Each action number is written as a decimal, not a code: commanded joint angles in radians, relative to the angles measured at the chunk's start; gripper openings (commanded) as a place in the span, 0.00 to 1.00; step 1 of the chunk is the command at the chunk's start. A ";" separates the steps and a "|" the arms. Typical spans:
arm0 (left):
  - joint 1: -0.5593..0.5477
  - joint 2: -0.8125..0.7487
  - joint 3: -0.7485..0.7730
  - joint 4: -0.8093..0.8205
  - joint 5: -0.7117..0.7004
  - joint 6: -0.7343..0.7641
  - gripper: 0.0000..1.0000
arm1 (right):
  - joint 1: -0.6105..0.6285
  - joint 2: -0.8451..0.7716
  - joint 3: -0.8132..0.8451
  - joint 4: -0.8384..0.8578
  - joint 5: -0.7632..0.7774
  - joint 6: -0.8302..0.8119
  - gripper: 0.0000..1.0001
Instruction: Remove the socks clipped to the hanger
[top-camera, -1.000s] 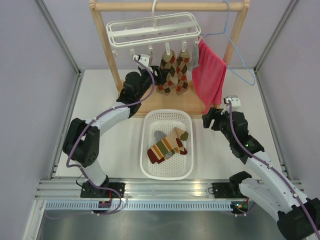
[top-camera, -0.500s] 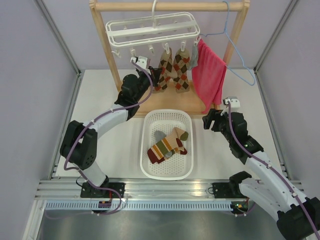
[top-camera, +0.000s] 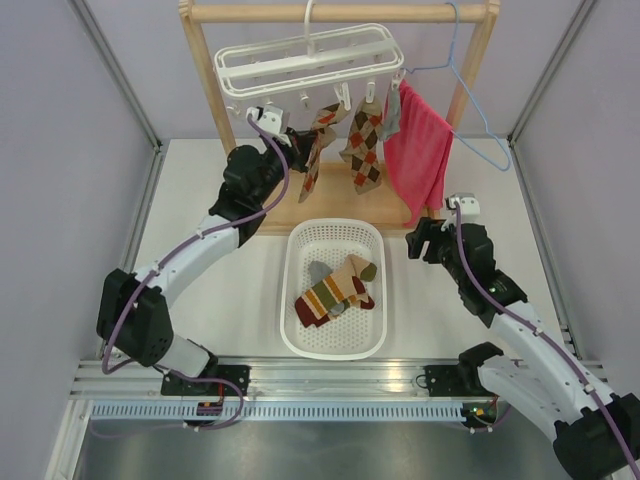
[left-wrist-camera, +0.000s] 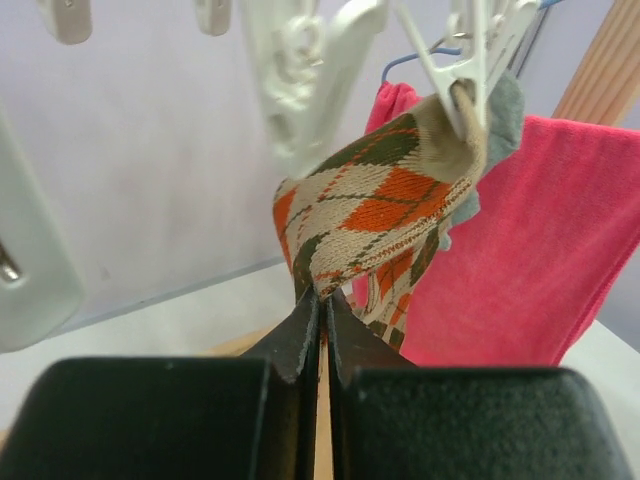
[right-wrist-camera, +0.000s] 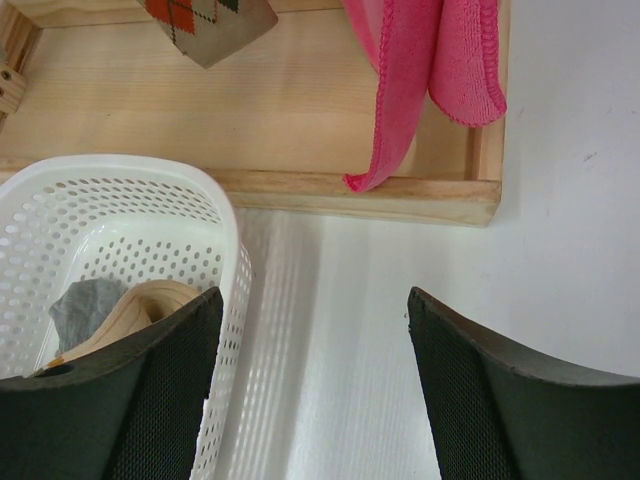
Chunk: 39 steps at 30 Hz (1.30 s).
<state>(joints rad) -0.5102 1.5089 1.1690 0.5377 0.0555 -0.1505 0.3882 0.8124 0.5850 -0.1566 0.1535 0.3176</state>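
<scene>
The left argyle sock, slanted, the right argyle sock and a grey sock are being held by clips of the tilted white hanger.

L wrist cam: white plastic dangling clips at 12 are out of focus, tops cut by the frame edge. Brown/red/cream argyle fabric sock: middle vanishes between the pinched black fingers of left gripper. Plain grey-blue sock at 1-2 is mostly behind it + a clip. Pinkish-red towel runs off at 3.
R wrist cam: argyle tip cut at 12, can't tell which sock. White perforated plastic basket cut at 9, contents part-covered by right gripper.
Top cam: right arm cut at 5.
</scene>
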 joint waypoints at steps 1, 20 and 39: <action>-0.021 -0.084 0.046 -0.091 0.032 0.065 0.02 | -0.003 0.017 0.065 -0.001 -0.012 -0.006 0.79; -0.208 -0.371 -0.132 -0.376 -0.082 0.097 0.02 | 0.110 0.309 0.524 -0.009 0.013 -0.025 0.74; -0.220 -0.383 -0.104 -0.429 -0.155 0.114 0.02 | 0.382 0.679 1.138 -0.146 0.287 -0.109 0.75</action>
<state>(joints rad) -0.7254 1.1522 1.0451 0.1249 -0.0727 -0.0788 0.7467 1.4616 1.6642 -0.2779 0.3805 0.2371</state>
